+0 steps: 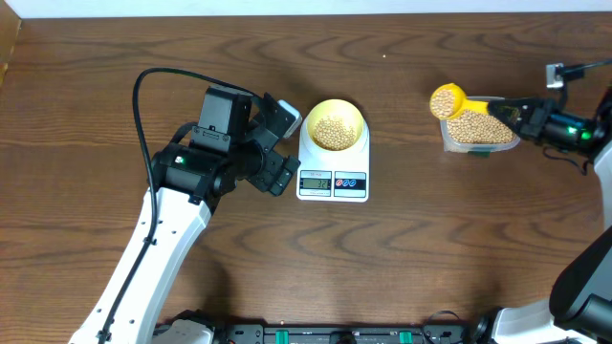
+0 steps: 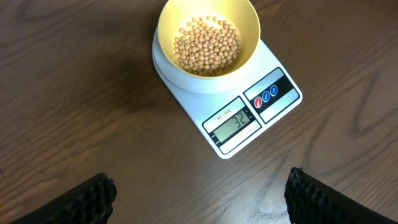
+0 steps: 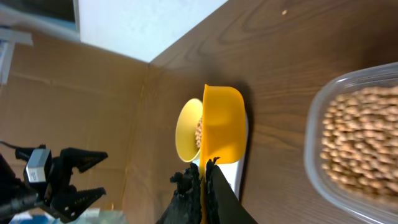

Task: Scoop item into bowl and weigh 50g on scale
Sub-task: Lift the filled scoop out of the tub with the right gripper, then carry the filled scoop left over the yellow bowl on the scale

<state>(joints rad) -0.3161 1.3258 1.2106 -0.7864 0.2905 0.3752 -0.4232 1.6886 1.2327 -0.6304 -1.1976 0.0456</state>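
Reading the display (image 2: 235, 122) of the scale (image 2: 287, 101) through the left wrist camera, we log 32. The scale sits near the middle of the table (image 1: 430, 248), display edge toward the near side. The bowl (image 2: 208, 25) stands upright on the far part of the platform, with a shallow layer of beans (image 2: 206, 45) covering its bottom.

Left gripper (image 2: 205, 202) hangs just left of the scale, jaws spread wide, empty, touching nothing. Both finger pads (image 2: 93, 199) show at the bottom edge of its own view, with bare table between them.

Right gripper (image 1: 512, 112) is well to the right, clamped on the handle of the yellow scoop (image 1: 447, 100). The scoop cup is full of beans and sits over the far left corner of the clear tub (image 1: 446, 143), which holds more of the same beans. Scoop and bowl are well apart. From the right wrist camera we see the scoop's underside, with the bowl beyond it.
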